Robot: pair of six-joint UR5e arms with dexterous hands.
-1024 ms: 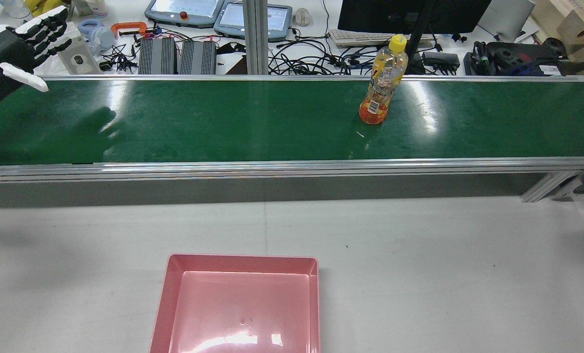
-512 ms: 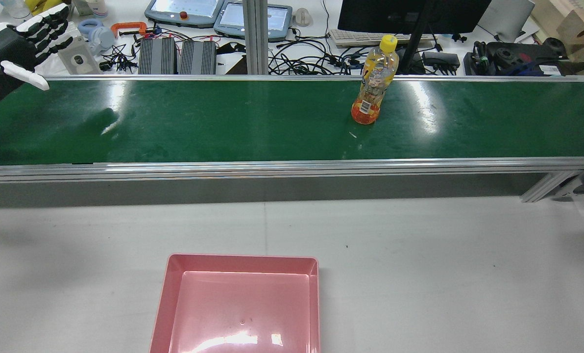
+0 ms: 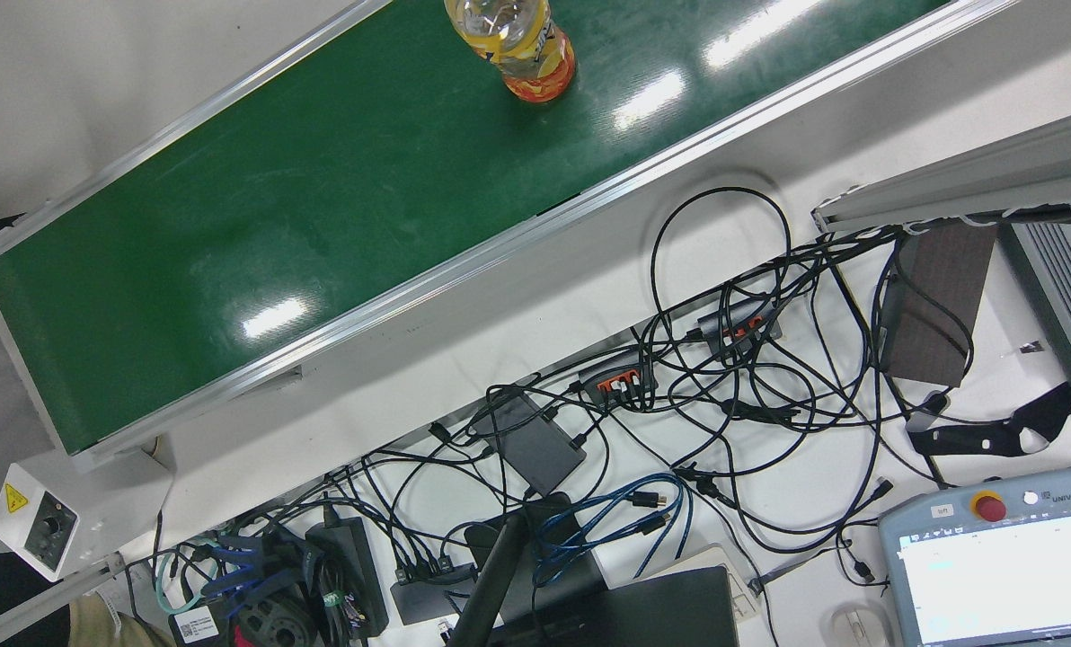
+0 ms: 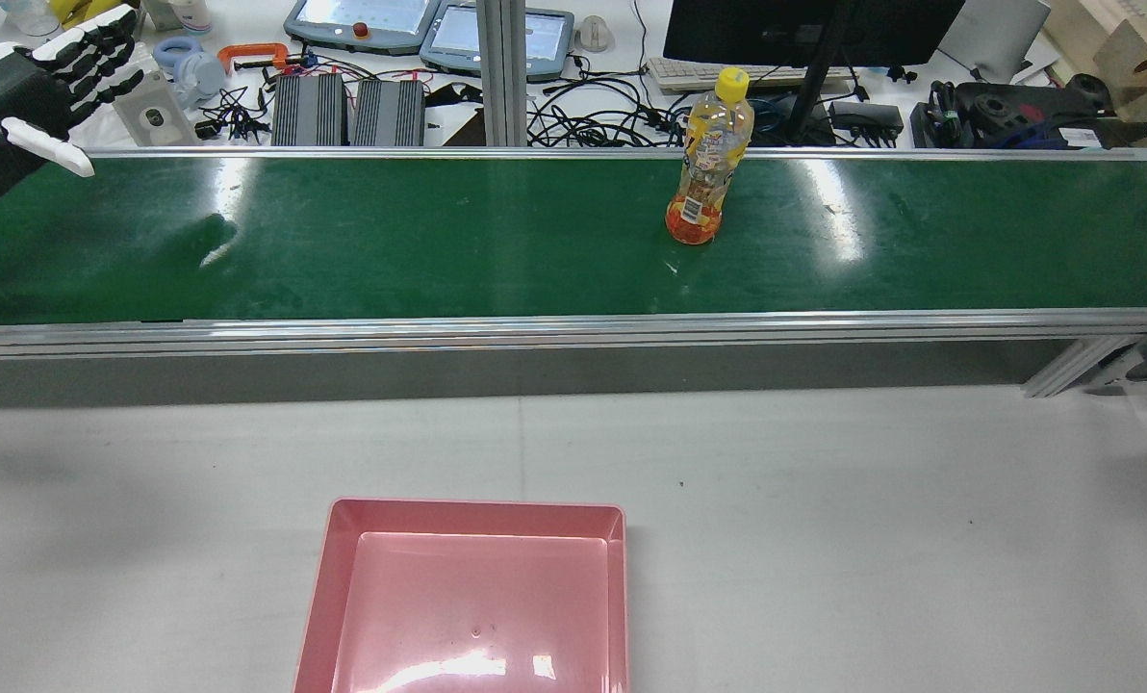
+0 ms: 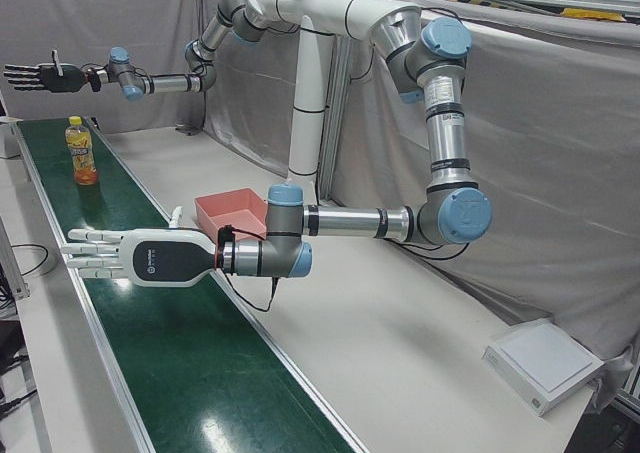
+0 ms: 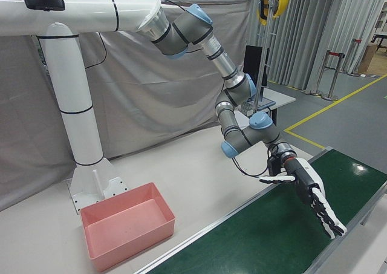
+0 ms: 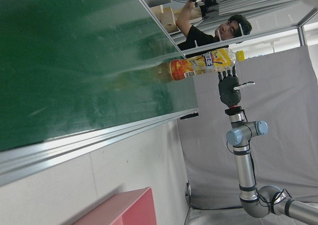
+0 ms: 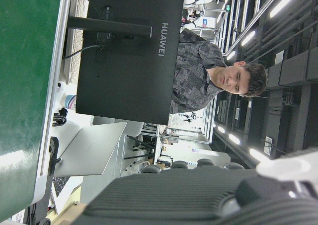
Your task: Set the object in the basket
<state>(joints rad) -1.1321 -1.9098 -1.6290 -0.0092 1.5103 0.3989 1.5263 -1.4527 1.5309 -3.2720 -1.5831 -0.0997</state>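
An upright juice bottle [image 4: 700, 183] with a yellow cap and an orange base stands on the green conveyor belt [image 4: 439, 241], right of its middle in the rear view. It also shows as the bottle [image 3: 522, 45], the bottle [image 5: 82, 151] and the bottle [image 7: 201, 65]. My left hand [image 4: 30, 91] hovers open above the belt's left end, far from the bottle; it appears too as the left hand [image 5: 130, 256] and the left hand [image 6: 311, 198]. Beyond the bottle, my right hand [image 5: 40, 76] is held open in the air, the same right hand [image 7: 229, 83]. The pink basket [image 4: 477, 507] lies empty on the white table.
Behind the belt a desk carries tangled cables [image 3: 724, 377], teach pendants [image 4: 362, 21], a monitor [image 4: 804, 29] and a keyboard. A person [image 8: 218, 76] stands beyond the monitor. The belt's aluminium rail [image 4: 573, 327] separates it from the white table [image 4: 824, 529].
The bottle has travelled left along the belt, toward my left hand. My left hand has stayed almost still, open.
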